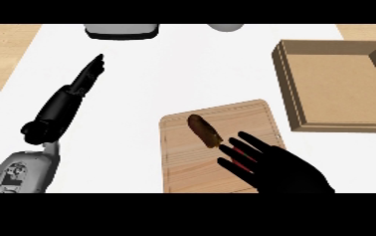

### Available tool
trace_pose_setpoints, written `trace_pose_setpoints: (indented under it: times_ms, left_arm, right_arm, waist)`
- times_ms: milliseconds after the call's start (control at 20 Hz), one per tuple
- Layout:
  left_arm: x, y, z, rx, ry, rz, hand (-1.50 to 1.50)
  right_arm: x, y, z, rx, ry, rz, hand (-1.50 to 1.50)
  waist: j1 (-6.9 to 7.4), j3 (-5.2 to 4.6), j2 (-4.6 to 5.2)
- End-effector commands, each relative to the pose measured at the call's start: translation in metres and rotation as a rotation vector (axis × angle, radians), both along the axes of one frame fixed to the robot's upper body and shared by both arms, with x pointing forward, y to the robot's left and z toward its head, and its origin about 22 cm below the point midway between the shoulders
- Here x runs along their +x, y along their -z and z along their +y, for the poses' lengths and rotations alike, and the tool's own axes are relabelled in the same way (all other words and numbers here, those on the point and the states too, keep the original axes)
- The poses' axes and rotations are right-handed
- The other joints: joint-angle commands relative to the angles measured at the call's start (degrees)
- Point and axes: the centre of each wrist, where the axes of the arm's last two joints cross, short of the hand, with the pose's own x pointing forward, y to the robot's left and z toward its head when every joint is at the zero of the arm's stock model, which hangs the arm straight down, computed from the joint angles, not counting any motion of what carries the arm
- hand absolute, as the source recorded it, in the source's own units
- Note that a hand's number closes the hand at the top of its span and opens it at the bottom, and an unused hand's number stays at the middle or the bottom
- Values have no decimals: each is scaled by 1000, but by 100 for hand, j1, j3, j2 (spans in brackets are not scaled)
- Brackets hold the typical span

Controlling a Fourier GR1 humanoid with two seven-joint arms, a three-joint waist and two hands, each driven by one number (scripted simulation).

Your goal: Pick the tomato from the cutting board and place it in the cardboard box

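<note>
Fingers of your right hand (283,173) are spread open beside what may be the tomato (204,130) on the cutting board (183,155), so closing early could knock it away from the cardboard box (294,95).

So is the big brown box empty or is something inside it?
Empty as far as shows: the cardboard box has only its bare brown floor visible. Its right part runs out of view.

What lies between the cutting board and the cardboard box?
Nothing: in the head view only a bare strip of white counter separates the cutting board from the cardboard box.
</note>
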Motion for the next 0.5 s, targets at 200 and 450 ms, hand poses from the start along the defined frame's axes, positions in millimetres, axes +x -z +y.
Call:
trace_pose_setpoints:
  times_ms: [200,450]
  left_arm:
    - [-3,16,-13,-18,-7,3,0]
    - [-11,2,2,-5,1,5,0]
  right_arm:
    - [23,25,6,-90,34,-43,-150]
    - [24,21,9,-78,42,-33,-150]
  waist:
    - [9,-1,6]
    - [12,-1,0]
